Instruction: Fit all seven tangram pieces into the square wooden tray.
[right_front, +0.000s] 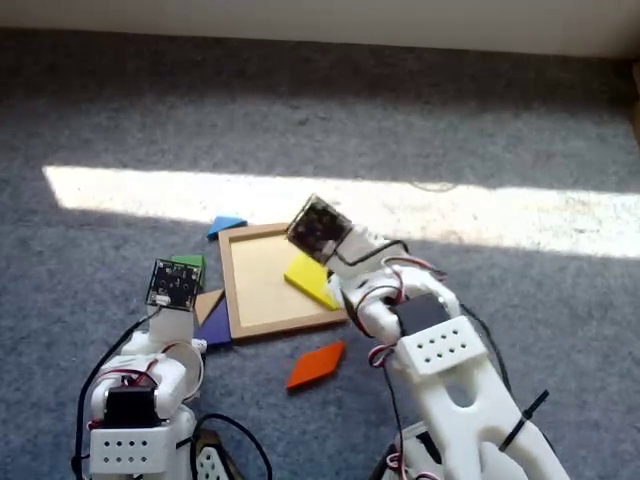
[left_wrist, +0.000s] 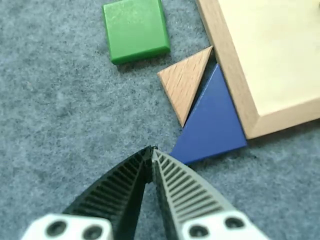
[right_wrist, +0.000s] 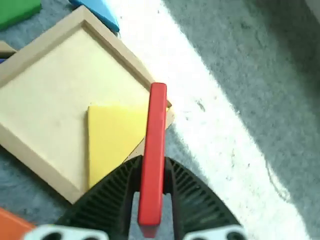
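Wooden tray (right_front: 228, 285) is holding a yellow piece (right_front: 310, 280). My R gripper (right_wrist: 152, 164) is squeezing a thin red piece (right_wrist: 156, 125), edge up, over the tray's corner. My L gripper (left_wrist: 151, 152) is resting pinched together, empty, by the blue triangle (left_wrist: 212, 125) outside.

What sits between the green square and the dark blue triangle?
The wooden triangle, edge along the dark blue triangle, clear of the green square; left wrist view.

A carpeted indoor room is suggested by grey carpet (right_front: 120, 110), a sunlight band (right_front: 500, 215) and a pale wall base (right_front: 400, 25).
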